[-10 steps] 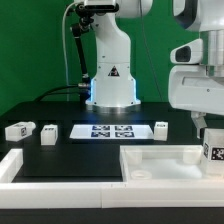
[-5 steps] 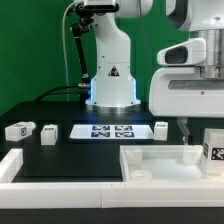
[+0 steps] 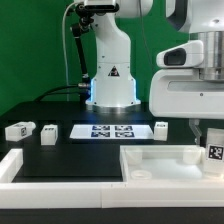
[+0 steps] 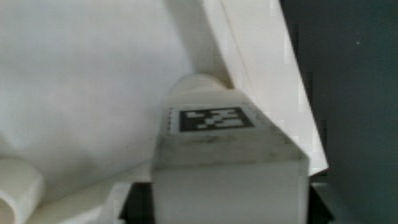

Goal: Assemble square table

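Observation:
My gripper (image 3: pixel 210 132) is shut on a short white leg (image 3: pixel 213 150) with a black-and-white tag, held upright at the exterior view's right. It stands at the near right corner of the white square table top (image 3: pixel 165 160), which lies with its raised rim up. In the wrist view the leg (image 4: pixel 217 150) fills the space between my gripper's (image 4: pixel 222 206) dark fingers, with its end at the top's rim (image 4: pixel 249 40) near a corner.
Two loose legs (image 3: pixel 19 130) (image 3: pixel 48 136) lie at the exterior view's left and a third (image 3: pixel 160 128) beside the marker board (image 3: pixel 110 130). A long white L-shaped wall piece (image 3: pixel 60 170) runs along the front. The robot base (image 3: pixel 110 70) stands behind.
The arm has shifted toward the exterior view's left, so more of it shows. The held leg has stayed at the same height.

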Controlling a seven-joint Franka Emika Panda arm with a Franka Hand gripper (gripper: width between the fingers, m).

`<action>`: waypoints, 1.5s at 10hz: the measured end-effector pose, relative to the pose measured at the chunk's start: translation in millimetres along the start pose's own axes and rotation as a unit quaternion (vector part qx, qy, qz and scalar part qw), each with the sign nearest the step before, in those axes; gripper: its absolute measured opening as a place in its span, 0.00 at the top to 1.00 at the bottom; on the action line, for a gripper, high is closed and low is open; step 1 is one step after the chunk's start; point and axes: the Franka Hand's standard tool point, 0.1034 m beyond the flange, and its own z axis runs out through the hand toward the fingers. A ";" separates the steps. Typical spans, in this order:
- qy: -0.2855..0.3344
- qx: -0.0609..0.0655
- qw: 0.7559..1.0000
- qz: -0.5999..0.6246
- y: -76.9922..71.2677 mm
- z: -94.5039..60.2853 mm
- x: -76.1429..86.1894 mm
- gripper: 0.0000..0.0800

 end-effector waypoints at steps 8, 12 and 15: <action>-0.030 0.021 0.864 0.502 10.1 3.2 1.0 0.64; -0.019 0.004 0.920 0.392 1.5 3.5 -8.0 0.31; -0.016 -0.004 0.963 0.271 0.3 2.5 -8.1 0.20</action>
